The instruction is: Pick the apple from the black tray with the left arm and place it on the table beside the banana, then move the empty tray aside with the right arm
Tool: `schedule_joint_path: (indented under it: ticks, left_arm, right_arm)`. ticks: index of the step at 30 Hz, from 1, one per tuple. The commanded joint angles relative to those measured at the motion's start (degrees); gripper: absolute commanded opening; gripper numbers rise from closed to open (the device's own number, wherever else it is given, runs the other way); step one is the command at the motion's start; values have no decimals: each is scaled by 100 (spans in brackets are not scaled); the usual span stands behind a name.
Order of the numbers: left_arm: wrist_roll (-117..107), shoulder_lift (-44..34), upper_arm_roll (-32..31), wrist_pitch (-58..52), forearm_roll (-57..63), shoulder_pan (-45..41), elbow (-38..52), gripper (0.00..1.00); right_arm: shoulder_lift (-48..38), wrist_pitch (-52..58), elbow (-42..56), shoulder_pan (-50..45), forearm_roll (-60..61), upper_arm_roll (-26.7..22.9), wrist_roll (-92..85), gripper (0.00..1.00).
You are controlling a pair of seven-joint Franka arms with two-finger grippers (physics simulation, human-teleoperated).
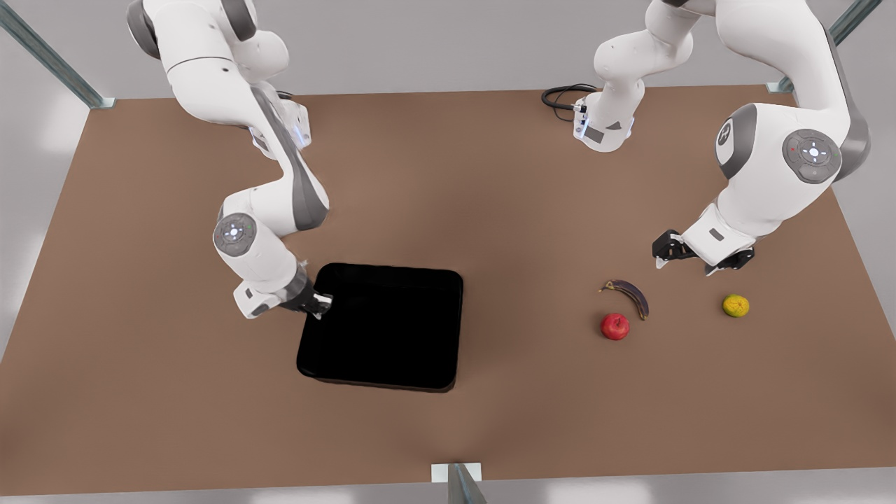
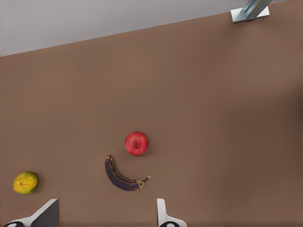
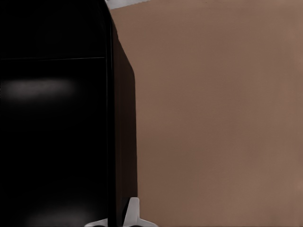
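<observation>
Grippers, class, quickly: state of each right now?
Left gripper: open, empty, above the table near the banana and apple.
Right gripper: at the black tray rim; closed on it.

A bumpy yellow-orange fruit (image 1: 736,305) — alone, near the left gripper.

Soft even overhead light; faint shadows under arms; dull glare streak on black tray (image 3: 40,87).
</observation>
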State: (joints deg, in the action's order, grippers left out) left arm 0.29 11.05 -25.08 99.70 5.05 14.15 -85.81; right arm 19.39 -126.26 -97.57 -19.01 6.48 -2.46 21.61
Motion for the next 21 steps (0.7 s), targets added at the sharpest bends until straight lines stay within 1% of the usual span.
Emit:
schedule_joint_path:
  ticks: [1,8,12,18,21]
  left_arm:
    - [50,-6,-6,-3,5,0,3,100]
    - [58,-6,-6,-3,-4,0,3,100]
    - [41,11,3,-3,-4,0,3,100]
    - [41,11,20,-91,-22,27,-6,100]
    - [41,20,20,-100,-22,18,-6,100]
  right_arm:
    - [-93,259,18,301,-42,0,-4454,18]
    - [-93,391,45,1698,-42,0,-6554,17]
    - [180,330,150,2323,-33,0,-7328,18]
    - [909,304,387,2490,-182,-53,-7504,18]
    - [1410,295,730,2481,-270,-97,-7504,19]
